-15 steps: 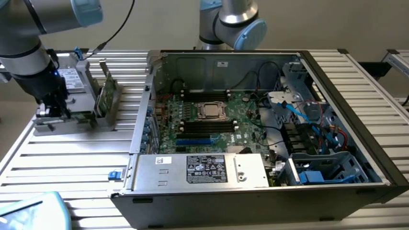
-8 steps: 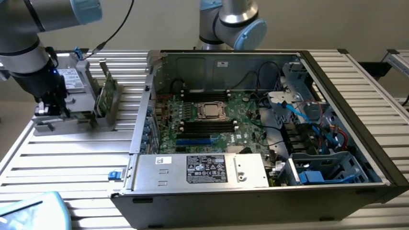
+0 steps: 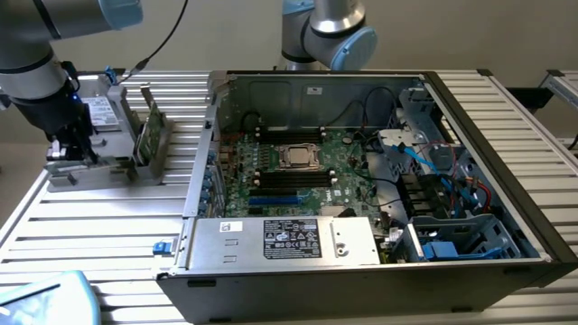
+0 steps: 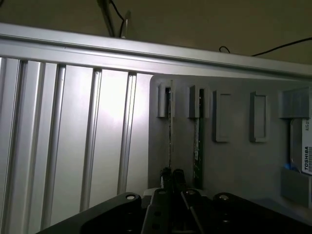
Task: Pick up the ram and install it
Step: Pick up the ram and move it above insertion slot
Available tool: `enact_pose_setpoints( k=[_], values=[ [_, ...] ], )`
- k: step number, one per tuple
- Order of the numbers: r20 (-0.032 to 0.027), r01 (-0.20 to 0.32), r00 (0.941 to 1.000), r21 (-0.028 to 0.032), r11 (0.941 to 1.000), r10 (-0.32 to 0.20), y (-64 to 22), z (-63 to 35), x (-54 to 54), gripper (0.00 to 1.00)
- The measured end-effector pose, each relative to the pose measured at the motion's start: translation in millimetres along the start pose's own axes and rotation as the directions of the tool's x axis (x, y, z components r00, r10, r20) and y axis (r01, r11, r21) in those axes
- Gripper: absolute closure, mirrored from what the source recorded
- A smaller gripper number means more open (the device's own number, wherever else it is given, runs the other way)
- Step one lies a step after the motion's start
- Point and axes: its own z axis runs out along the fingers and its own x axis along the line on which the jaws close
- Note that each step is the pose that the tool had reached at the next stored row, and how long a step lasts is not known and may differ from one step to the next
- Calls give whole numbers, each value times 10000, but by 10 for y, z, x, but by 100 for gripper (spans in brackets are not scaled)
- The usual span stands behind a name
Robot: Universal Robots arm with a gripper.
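Pinching the ram (image 4: pixel 170 141) by its thin edge, narrow jaws sit just beside the green card (image 4: pixel 197 141).

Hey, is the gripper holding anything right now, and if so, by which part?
The gripper looks shut on the ram, pinching its upper edge near one end; the ram stands in a slot of the grey holder.

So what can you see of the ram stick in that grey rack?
The ram is seen edge-on: a long, very thin stick with a pale edge, standing on its long edge in the grey rack. One end sits between a pair of grey slot guides; at the other end the tool is shut on it. A green card stands in the next slot, apart from it.
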Motion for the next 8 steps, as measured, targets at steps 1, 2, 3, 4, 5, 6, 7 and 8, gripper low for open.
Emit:
enact_pose_setpoints(
  k=[1, 2, 3, 4, 5, 6, 7, 8],
  values=[
    [0, 0, 10000, 0, 10000, 0, 1, -10, -1, 87],
    [0, 0, 10000, 0, 10000, 0, 2, -23, -3, 87],
    [0, 0, 10000, 0, 10000, 0, 3, -37, -4, 87],
    [0, 0, 10000, -1, 10000, 0, 4, -50, -6, 87],
    [0, 0, 10000, 0, 10000, 0, 5, -66, -8, 87],
    [0, 0, 10000, -1, 10000, 0, 7, -83, -10, 87],
    [0, 0, 10000, -2, 10000, 0, 8, -99, -11, 87],
    [0, 0, 10000, -3, 10000, 0, 10, -118, -13, 87]
  ],
)
